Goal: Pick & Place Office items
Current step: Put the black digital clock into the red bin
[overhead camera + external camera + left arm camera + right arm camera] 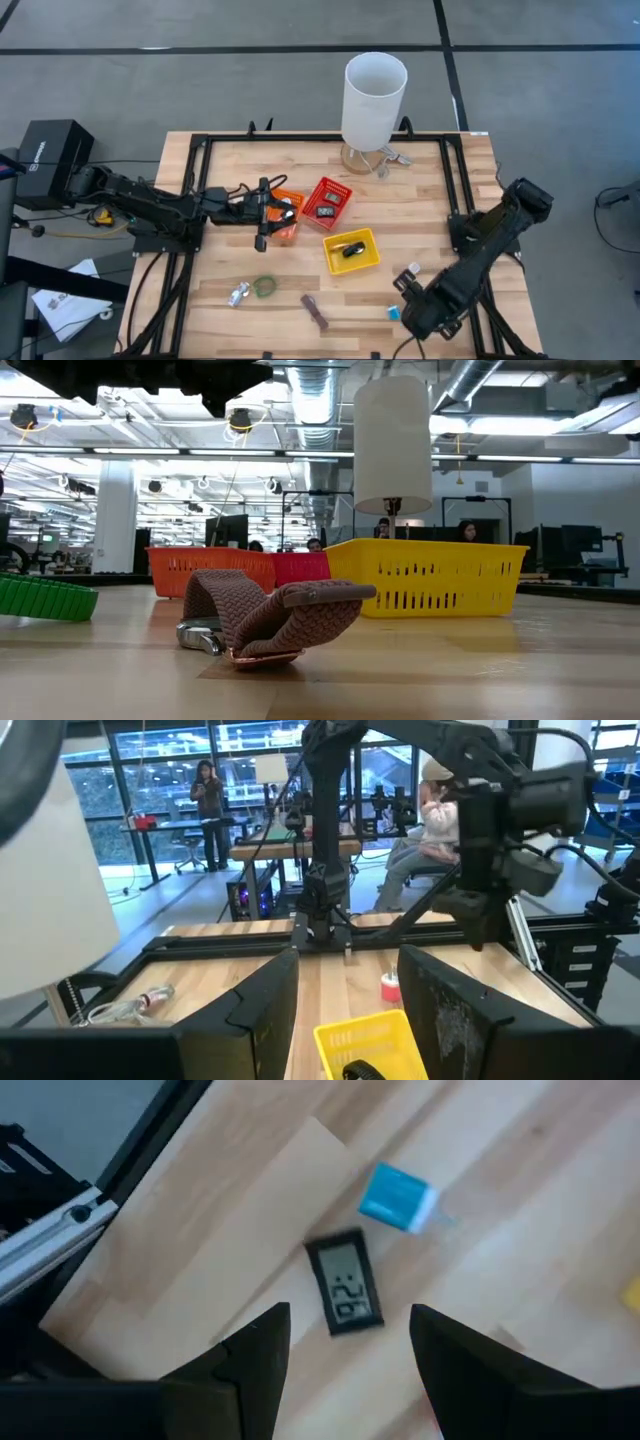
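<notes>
My left gripper (264, 212) (345, 1010) hangs open over the orange basket (287, 216), with nothing between its fingers. My right gripper (412, 298) (350, 1350) points down, open, above the table's near right part. Just ahead of its fingertips a small black block with a display (345, 1293) lies flat on the wood, and a blue block (398, 1198) (394, 312) lies beside it. A silvery clip (240, 293), a green ring (264, 287) and a brown strip (315, 312) (270, 615) lie near the front edge. The yellow basket (351, 250) holds a black item.
A red basket (327, 203) stands between the orange and yellow ones. A tall white cylinder (375, 100) stands at the far edge, with a coiled cord at its foot. A black frame (455, 180) runs along the table's sides. People sit in the room behind.
</notes>
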You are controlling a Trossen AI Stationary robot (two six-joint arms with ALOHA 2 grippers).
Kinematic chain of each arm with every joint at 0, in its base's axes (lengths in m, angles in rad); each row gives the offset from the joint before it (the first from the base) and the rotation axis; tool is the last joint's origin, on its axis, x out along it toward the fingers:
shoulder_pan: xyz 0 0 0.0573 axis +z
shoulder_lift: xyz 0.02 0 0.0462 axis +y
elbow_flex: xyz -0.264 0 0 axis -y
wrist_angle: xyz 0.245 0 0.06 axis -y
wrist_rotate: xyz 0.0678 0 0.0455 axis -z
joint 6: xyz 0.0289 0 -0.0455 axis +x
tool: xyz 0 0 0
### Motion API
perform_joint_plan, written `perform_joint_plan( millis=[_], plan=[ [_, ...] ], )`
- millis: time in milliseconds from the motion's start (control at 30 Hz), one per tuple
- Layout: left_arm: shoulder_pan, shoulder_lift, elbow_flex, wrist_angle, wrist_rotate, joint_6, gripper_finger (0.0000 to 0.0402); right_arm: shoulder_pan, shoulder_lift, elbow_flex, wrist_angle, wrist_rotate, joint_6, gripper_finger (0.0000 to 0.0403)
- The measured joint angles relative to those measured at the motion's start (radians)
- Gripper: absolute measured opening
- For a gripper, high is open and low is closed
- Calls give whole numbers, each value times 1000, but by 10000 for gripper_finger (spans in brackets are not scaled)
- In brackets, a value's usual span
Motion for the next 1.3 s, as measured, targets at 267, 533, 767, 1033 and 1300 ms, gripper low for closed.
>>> perform_joint_plan(
  millis=[267, 533, 767, 1033, 1300],
  plan=[
    [-3, 0, 0, 8, 0, -8, 166, 3, 126, 1, 4, 4, -4, 198],
    [-3, 0, 0, 11, 0, -8, 166, -30, 229, 0, 31, 4, -3, 203],
    [-3, 0, 0, 12, 0, -8, 166, -26, 232, 0, 47, -56, 46, 203],
    [-3, 0, 0, 12, 0, -9, 166, -10, 233, 0, 92, -51, 76, 203],
    [-3, 0, 0, 12, 0, -9, 167, -10, 233, -30, 114, -17, 71, 203]
  ],
)
